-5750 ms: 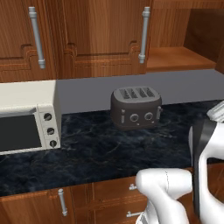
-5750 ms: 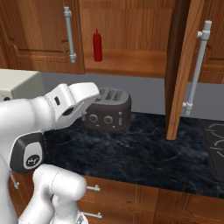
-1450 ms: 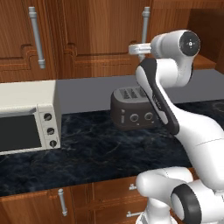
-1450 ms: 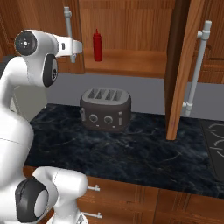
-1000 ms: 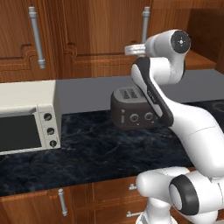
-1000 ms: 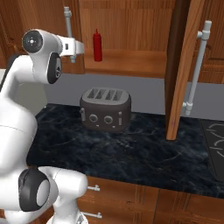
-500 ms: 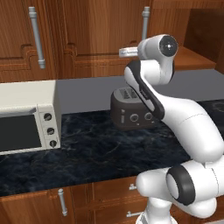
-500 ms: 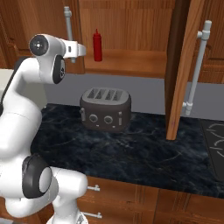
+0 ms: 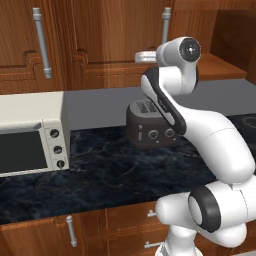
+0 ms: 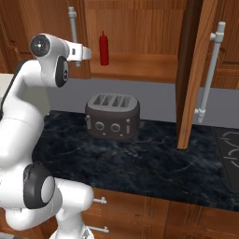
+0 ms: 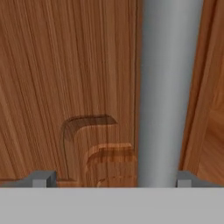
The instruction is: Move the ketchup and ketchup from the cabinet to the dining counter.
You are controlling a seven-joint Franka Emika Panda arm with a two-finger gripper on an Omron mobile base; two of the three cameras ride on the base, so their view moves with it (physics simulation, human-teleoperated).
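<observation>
Your pincer (image 11: 111, 179) stands spread wide and pinches nothing; its two tips sit either side of a silver bar handle (image 11: 168, 87) on the closed left door (image 11: 65, 78) of the cabinet (image 10: 135, 28), close in front of the wood, so I judge you are lined up to grasp that handle and swing the door out; the right door (image 10: 189, 70) already hangs open, edge-on toward the room. One ketchup (image 10: 104, 48) stands upright on the open shelf (image 10: 135, 63), just beside your gripper's wrist; I cannot tell where the second bottle is, perhaps behind the closed door. Below, the toaster (image 10: 112, 116) sits near the backsplash, leaving bare black counter (image 10: 154, 172) in front; the toaster oven (image 9: 30, 132) is well apart, leftward.
</observation>
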